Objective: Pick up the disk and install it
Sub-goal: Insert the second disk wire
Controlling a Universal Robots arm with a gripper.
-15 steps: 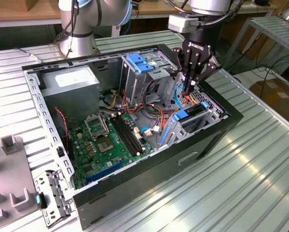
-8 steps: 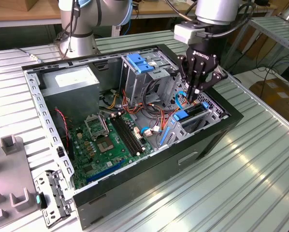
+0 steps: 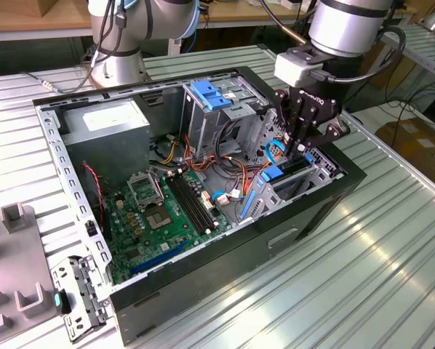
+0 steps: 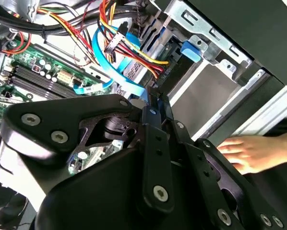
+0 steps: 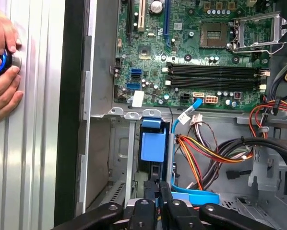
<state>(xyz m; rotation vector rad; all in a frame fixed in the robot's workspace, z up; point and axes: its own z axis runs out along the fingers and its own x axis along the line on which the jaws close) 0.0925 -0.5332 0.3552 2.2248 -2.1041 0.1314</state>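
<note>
You had a black gripper (image 3: 302, 138) over a black computer case (image 3: 290, 233), its inner walls bare grey metal. The motherboard (image 3: 166, 211) was green, with black memory slots (image 5: 215, 76). The disk (image 3: 286, 174) showed light blue plastic rails on its edge; in the first wrist view that blue (image 5: 152, 143) was plain. The drive cage (image 3: 214, 98) was grey with a blue top. The cable bundle (image 5: 206, 153) ran orange, red, yellow and black. The power supply (image 3: 105, 127) was grey with a white sticker. The table (image 3: 377, 276) was ribbed silver.
</note>
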